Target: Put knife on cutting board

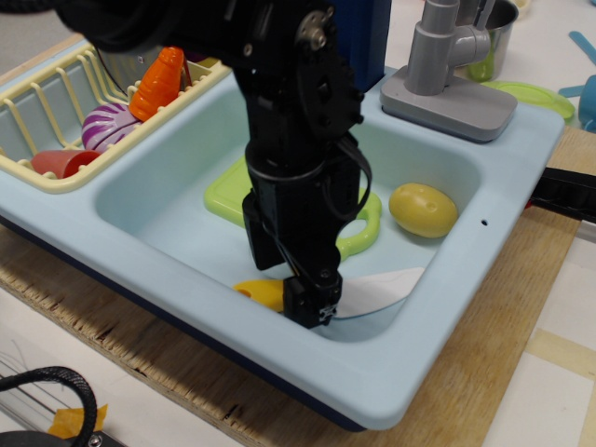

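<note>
Filling mid-frame: pale-blue toy sink (pixel 186 200), black arm descending from the top, lime-green cutting board (pixel 228 197) flat on the basin floor behind the arm, mostly hidden, slotted end right of centre. Lying below centre along the near wall: knife (pixel 372 287), long axis left-right, yellow handle poking out left of the gripper (pixel 312 309), white blade pointing right. Sitting right over the handle-blade junction, tip apparently touching; jaws hidden, so grip impossible to tell; board just up-frame.

Claw (pixel 313 305) down on knife (pixel 372 291) at sink (pixel 447 354) front; cutting board (pixel 226 197) behind arm.
</note>
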Tool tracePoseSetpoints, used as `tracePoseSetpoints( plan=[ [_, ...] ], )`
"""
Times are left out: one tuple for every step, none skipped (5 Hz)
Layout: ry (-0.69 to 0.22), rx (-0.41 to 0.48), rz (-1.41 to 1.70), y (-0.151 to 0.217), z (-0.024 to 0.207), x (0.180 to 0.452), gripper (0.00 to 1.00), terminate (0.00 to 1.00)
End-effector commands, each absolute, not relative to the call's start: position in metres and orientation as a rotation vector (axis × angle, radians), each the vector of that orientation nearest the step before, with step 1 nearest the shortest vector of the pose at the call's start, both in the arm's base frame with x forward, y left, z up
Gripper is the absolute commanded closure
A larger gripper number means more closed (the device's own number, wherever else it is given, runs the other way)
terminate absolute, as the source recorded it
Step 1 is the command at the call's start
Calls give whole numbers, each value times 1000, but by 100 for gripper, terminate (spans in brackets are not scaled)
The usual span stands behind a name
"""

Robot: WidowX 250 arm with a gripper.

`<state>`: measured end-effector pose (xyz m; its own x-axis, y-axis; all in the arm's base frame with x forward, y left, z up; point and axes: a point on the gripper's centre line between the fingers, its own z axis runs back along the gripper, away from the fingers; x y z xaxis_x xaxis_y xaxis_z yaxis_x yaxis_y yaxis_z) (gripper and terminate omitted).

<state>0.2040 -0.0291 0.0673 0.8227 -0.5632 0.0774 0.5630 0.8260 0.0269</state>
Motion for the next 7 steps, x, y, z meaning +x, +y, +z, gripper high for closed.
tracePoseSetpoints(
  plan=[
    [-122, -25, -573, -22, 54, 204, 0, 0],
    [-127, -30, -565, -23, 49, 202, 100, 0],
    [-97, -9, -632, -20, 60, 208, 100, 0],
    [-76, 43, -708, -10, 81, 220, 100, 0],
    [-62, 80, -740, 0, 97, 226, 100, 0],
    [-103, 107, -794, 13, 107, 231, 100, 0],
    [-128, 103, -844, 26, 108, 246, 100, 0]
  ],
)
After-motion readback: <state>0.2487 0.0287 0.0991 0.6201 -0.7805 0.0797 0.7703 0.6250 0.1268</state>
